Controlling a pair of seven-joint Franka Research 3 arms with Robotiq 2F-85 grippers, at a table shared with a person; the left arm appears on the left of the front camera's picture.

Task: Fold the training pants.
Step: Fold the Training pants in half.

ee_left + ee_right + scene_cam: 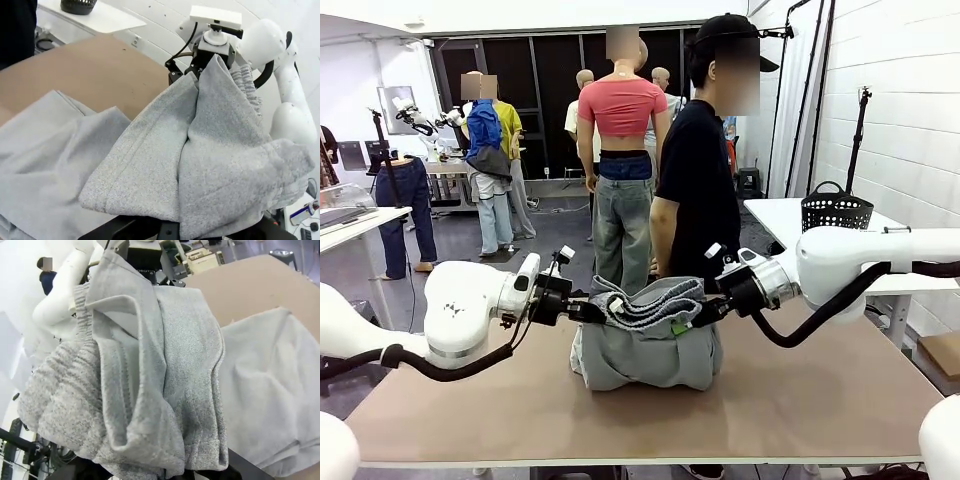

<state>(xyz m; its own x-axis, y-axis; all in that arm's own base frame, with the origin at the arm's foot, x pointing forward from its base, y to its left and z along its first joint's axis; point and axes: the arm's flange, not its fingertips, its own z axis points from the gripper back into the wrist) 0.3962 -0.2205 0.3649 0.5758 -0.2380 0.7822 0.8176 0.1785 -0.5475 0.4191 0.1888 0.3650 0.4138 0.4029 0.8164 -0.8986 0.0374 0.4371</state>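
The light grey training pants (645, 345) hang in a bunch over the middle of the brown table (820, 400), their gathered waistband lifted and the lower part resting on the tabletop. My left gripper (603, 311) is shut on the left end of the raised waistband. My right gripper (692, 318) is shut on the right end. In the left wrist view the pants (200, 165) drape over my own fingers, with the right gripper (192, 70) holding the far corner. The right wrist view shows the pants (165, 385) folded over its fingers, hiding them.
A person in a black shirt (698, 190) stands at the far edge just behind the pants. A black mesh basket (836, 210) sits on a white table at the back right. Bare tabletop lies to the left, right and front of the pants.
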